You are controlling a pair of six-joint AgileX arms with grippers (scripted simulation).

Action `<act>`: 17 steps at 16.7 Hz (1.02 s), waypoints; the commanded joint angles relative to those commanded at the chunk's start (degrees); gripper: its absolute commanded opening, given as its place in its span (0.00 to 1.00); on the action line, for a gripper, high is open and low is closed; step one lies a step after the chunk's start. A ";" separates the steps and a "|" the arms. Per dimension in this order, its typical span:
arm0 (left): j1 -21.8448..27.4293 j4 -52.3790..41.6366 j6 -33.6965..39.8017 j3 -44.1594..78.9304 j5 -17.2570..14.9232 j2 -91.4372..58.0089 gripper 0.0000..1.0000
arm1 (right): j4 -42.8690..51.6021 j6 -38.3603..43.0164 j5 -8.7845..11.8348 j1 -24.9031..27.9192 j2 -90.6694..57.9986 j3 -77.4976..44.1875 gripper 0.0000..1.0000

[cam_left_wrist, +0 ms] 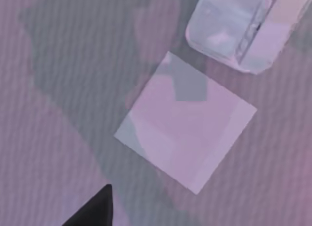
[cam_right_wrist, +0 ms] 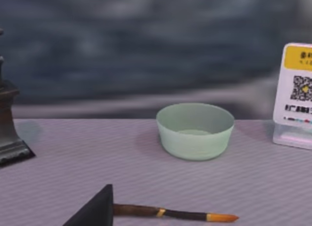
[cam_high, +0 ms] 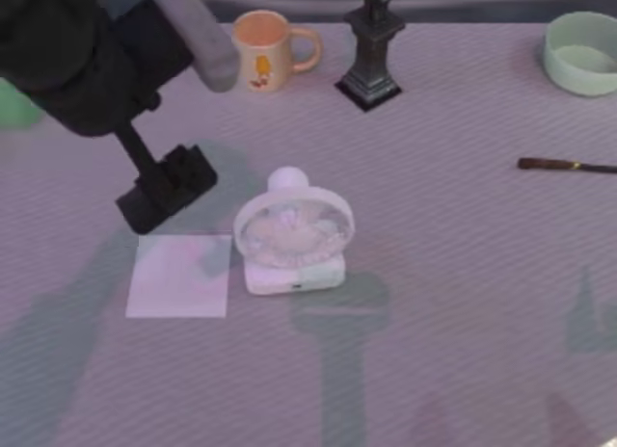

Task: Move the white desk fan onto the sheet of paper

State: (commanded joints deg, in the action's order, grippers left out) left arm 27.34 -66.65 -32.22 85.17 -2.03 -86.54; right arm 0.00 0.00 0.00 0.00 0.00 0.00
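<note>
Left pincer (cam_high: 166, 187) hovers empty near the paper (cam_high: 180, 276), can't tell if it's open. Fan (cam_high: 293, 233) sits just right of the sheet. Grabbing that round grille off-centre could tip it.

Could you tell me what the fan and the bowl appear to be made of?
The fan looks like glossy white plastic, its round grille translucent. The bowl seems smooth matte plastic or ceramic in pale green; its even, unmarked wall leaves that open.
</note>
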 joint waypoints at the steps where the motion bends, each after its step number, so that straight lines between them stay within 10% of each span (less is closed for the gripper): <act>1: 1.42 -3.43 -1.92 5.35 0.15 -5.27 1.00 | 0.00 0.00 0.00 0.00 0.00 0.00 1.00; 9: 9.12 -21.55 -12.98 36.89 1.58 -35.61 1.00 | 0.00 0.00 0.00 0.00 0.00 0.00 1.00; 17: 9.62 -23.23 -14.13 40.14 1.76 -38.87 1.00 | 0.00 0.00 0.00 0.00 0.00 0.00 1.00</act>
State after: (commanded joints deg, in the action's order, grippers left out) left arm 36.96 -89.87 -46.36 125.30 -0.26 -125.41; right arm 0.00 0.00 0.00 0.00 0.00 0.00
